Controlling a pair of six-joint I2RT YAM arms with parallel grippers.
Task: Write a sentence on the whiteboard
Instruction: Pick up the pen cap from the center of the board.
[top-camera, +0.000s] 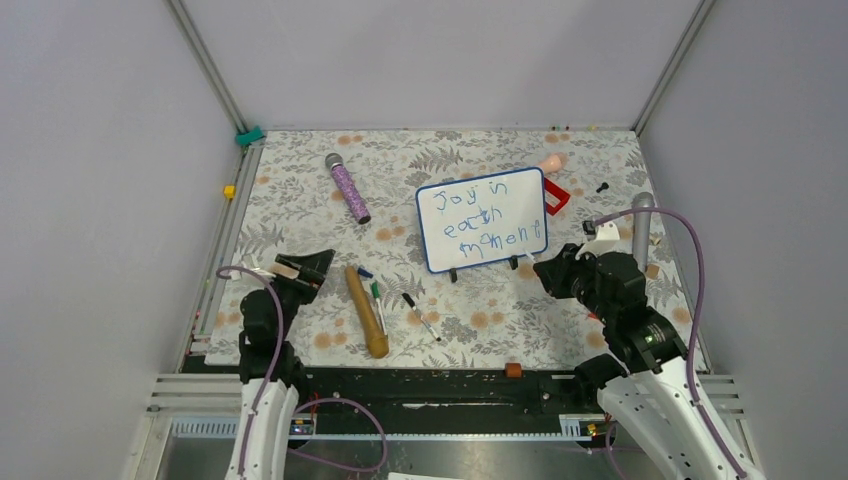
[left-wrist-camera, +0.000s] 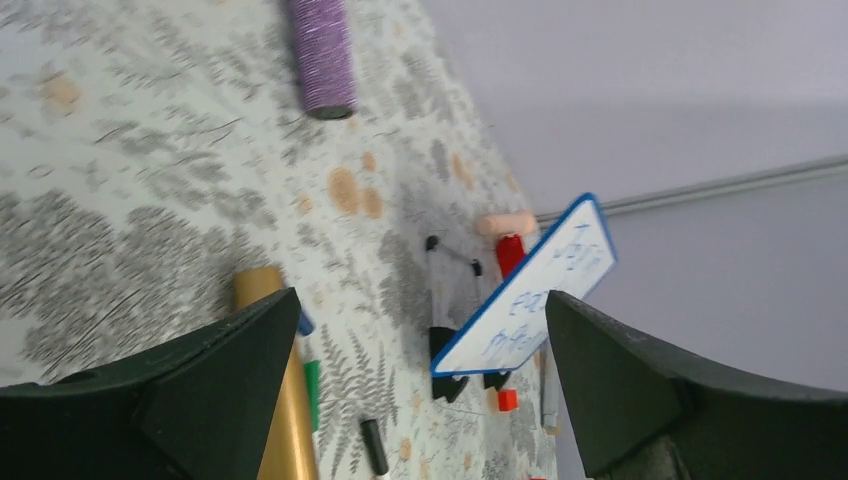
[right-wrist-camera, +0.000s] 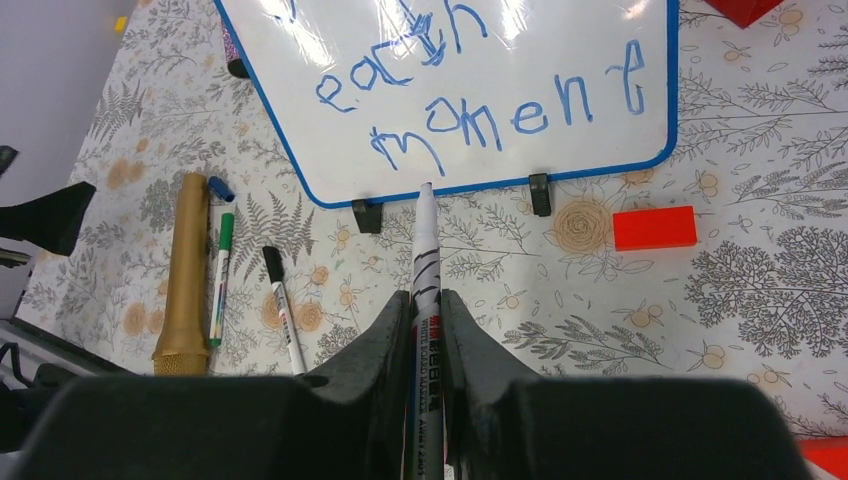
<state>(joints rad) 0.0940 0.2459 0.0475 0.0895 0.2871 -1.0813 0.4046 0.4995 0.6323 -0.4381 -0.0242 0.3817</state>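
Observation:
The whiteboard stands tilted on two black feet on the floral mat. It also shows in the left wrist view and the right wrist view. The sentence in blue letters reads roughly "Joy in each moment" in three lines. My right gripper is shut on a whiteboard marker. The marker's tip points at the board's lower edge, below "moment". My left gripper is open and empty at the mat's front left.
A gold microphone, a green marker and a black-capped marker lie in front of the board. A purple microphone lies at the back left. A red block and a grey cylinder are to the right.

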